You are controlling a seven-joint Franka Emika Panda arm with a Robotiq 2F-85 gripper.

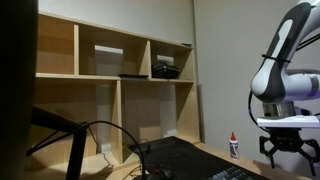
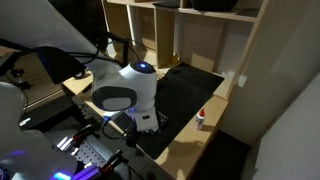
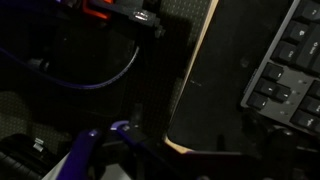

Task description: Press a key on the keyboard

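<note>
keyboard (image 3: 290,62) untouched; pincer (image 1: 285,156) hangs spread

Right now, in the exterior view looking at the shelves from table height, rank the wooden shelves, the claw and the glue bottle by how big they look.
Largest: wooden shelves, which span much of the frame.
Middle: claw, though it may be nearer the camera.
Smallest: glue bottle.
</note>
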